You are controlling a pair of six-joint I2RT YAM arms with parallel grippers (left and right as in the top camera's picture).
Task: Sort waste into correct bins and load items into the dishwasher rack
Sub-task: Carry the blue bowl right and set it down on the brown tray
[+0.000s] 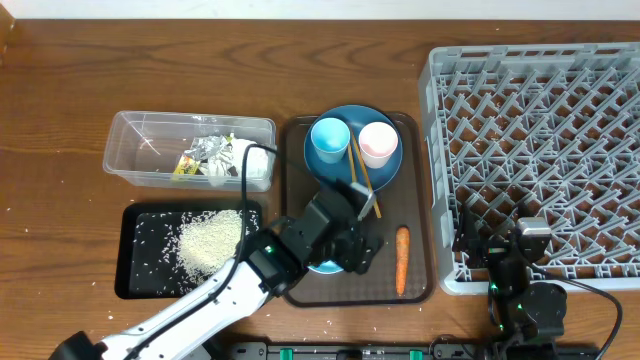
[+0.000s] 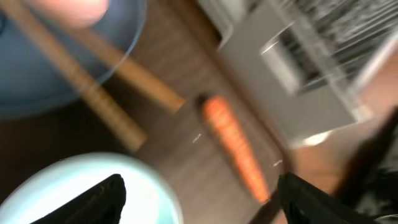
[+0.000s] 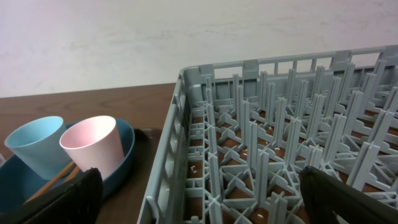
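The white-and-light-blue bowl [image 1: 322, 266] sits on the brown serving tray, mostly hidden under my left gripper [image 1: 350, 245]. In the left wrist view that gripper [image 2: 199, 199] is open, with the bowl [image 2: 74, 186] under its left finger and the orange carrot [image 2: 235, 148] near its right finger. The carrot [image 1: 401, 260] lies on the tray to the right. The dark-blue plate [image 1: 385, 172] holds the light-blue cup [image 1: 329, 138], the pink cup [image 1: 377, 143] and the chopsticks [image 1: 359, 172]. My right gripper [image 1: 500, 245] is open and empty at the front left corner of the grey rack [image 1: 540, 140].
The clear tub [image 1: 135, 150] at the left holds the white tissue [image 1: 250, 165] and the silver-and-yellow wrapper [image 1: 200, 155]. The black tray [image 1: 135, 260] in front of it holds rice [image 1: 210, 240]. The brown serving tray [image 1: 420, 200] lies between the bins and the rack.
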